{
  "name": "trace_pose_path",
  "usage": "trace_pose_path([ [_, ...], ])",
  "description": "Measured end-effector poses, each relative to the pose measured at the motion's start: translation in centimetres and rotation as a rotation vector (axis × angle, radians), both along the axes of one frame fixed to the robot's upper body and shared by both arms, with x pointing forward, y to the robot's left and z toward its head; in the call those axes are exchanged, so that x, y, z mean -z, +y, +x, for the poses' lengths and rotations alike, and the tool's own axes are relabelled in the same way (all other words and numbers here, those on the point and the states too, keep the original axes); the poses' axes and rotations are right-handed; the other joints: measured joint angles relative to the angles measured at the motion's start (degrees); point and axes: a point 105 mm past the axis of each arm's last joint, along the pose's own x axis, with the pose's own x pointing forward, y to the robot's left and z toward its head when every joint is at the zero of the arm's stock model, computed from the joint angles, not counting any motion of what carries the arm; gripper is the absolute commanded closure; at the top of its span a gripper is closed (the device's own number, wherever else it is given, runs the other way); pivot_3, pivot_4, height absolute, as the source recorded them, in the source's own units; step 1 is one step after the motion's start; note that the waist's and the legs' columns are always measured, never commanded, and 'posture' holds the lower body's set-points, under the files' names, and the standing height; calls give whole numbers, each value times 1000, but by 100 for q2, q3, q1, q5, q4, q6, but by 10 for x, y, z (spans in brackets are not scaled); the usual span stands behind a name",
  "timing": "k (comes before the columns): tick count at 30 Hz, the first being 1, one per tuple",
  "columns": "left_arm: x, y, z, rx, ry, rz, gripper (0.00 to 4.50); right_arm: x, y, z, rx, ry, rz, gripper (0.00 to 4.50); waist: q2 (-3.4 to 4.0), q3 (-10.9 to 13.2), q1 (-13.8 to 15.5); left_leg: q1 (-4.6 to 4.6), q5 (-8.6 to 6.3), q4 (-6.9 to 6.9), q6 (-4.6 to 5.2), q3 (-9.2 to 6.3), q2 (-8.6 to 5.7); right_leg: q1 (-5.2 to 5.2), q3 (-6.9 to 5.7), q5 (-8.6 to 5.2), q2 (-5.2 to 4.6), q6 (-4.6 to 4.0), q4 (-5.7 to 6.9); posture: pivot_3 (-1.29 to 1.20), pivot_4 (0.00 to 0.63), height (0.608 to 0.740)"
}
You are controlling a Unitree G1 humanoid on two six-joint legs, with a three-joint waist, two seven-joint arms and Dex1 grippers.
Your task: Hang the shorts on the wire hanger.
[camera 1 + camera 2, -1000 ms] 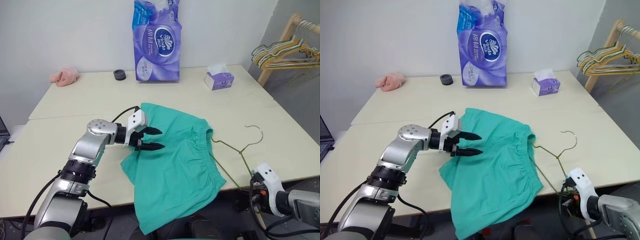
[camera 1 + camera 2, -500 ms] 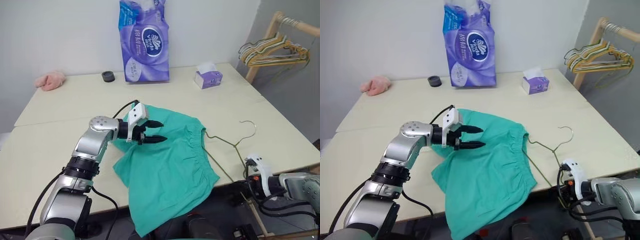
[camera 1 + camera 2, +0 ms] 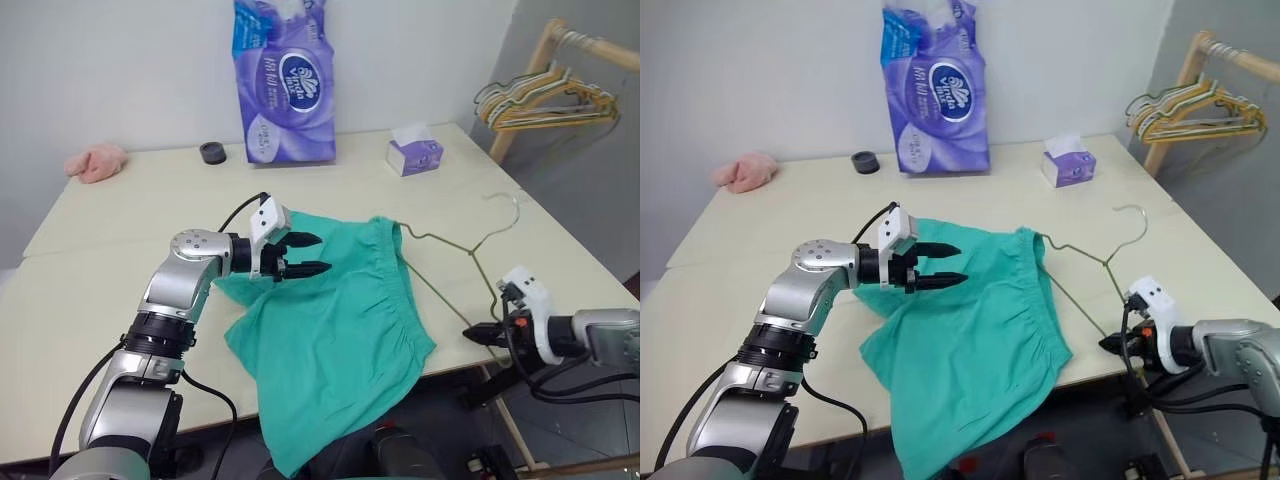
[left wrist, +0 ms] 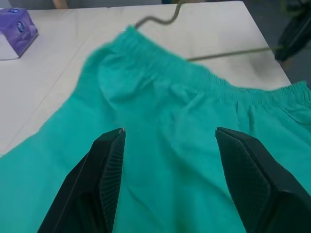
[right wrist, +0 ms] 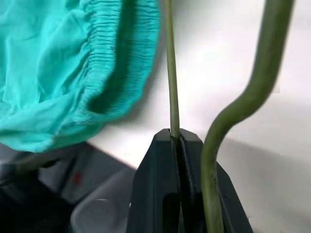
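R gripper (image 3: 1110, 344) sits just off the table's (image 3: 120, 290) near edge, clenched on a wire of the wire hanger (image 3: 1085, 262). Wrist view confirms: thin wire pinched between shut fingers. Hanger is tilted, hook (image 3: 508, 200) up toward the far side, one corner poking in at the waistband (image 3: 395, 262) of the shorts (image 3: 330, 340).

L gripper (image 3: 300, 255) hovers over the shorts' upper part, jaws part open, nothing in them; we see fabric between and below the fingertips, no contact we can confirm. Shorts lie flat-ish, waistband facing the hanger, lower leg draped over the near edge.

Risks as we judge them:
- grip is on one thin wire, so the hanger may swivel or slip when pushed into cloth.
- the corner could snag the elastic gathers and bunch the fabric instead of entering.
- overhanging leg adds pull; if L doesn't pin or lift the cloth, the shorts may slide off the table.
- L closing on both layers would shut the waist opening.
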Motion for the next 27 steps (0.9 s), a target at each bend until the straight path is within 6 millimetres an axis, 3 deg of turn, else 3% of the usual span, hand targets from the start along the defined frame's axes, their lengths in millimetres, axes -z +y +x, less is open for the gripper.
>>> trace_pose_path([
  [5, 0, -1, 1, -10, -4, -4, 1377, 0, 0, -3, -10, -4, -11, 4500, 0, 0, 183, -4, 0, -2, 0, -2, -7, -1, -2, 14, -9, -24, -5, -183, 67, 740],
  [14, 3, -4, 3, -7, 0, -20, 1377, 25, -12, -15, -41, 98, -83, 4500, 0, 0, 236, 0, 1, 8, 1, 3, -10, 3, 0, 8, -10, -14, -2, -191, 63, 740],
  [27, -3, -6, 7, -21, -28, -25, 1377, 32, -10, 12, -107, 67, -161, 4500, 1, 0, 218, 2, 1, 15, 1, 10, -9, 1, 7, 15, -10, -25, 3, -176, 62, 740],
])
